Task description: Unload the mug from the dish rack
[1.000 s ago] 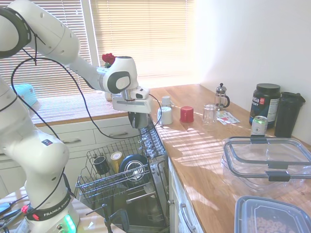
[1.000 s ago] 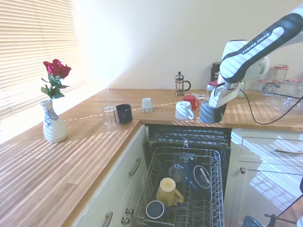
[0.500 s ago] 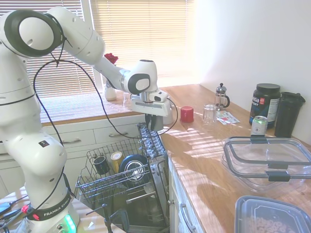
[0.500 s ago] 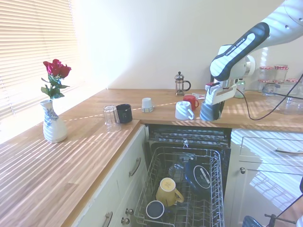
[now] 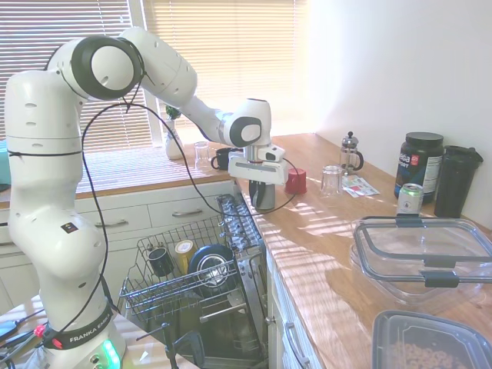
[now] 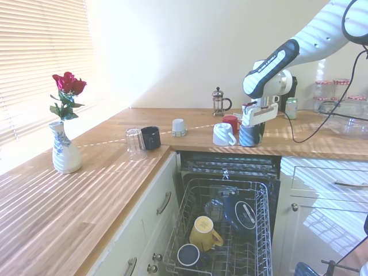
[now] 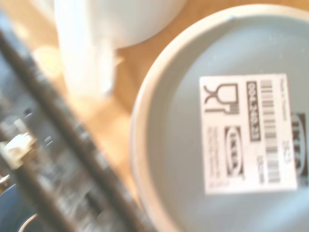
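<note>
— What sort of room am I driving in?
— A home kitchen, as I see it: wooden countertop [image 6: 75, 190], white drawers, an open dishwasher with its dish rack [image 6: 221, 230] pulled out, a French press [image 6: 218, 102], window blinds [image 6: 40, 63].

grey mug [image 6: 249, 135] upside down at the counter edge, dish rack [image 6: 260, 230] pulled out below – wire, silver-grey

mug [image 6: 249, 135]: we see dull grey; its base carries a white label with black print in the wrist view
dish rack [image 6: 261, 230]: we see silver-grey wire
countertop [image 6: 86, 190]: we see warm brown wood, striped with sunlight
rose [image 6: 68, 84]: we see red petals, green leaves
vase [image 6: 64, 150]: we see white with blue marks
</note>
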### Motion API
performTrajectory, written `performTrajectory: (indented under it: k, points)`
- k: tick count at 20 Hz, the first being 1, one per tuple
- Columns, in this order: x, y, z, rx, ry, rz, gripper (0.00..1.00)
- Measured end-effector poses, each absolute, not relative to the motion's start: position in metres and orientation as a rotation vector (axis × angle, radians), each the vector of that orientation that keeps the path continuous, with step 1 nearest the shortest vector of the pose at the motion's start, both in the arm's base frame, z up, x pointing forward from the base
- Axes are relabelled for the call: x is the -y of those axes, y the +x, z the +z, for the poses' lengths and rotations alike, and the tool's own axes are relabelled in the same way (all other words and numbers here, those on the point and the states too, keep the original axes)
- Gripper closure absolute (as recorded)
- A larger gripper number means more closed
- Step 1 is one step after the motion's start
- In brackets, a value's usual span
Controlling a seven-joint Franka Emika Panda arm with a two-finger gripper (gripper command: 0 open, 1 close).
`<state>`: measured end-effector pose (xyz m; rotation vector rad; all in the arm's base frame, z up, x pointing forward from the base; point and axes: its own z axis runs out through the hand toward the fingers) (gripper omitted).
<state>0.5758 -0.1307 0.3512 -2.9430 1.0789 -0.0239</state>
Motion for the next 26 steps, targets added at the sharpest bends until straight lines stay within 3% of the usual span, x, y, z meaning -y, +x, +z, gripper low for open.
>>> performTrajectory:
  k: [19,26]
  points:
    - [0.13,0.586,0.339,-1.114,-2.94,-0.021,0.0]
    - [0.099,0.518,0.337,-1.131,-2.986,-0.084,0.0]
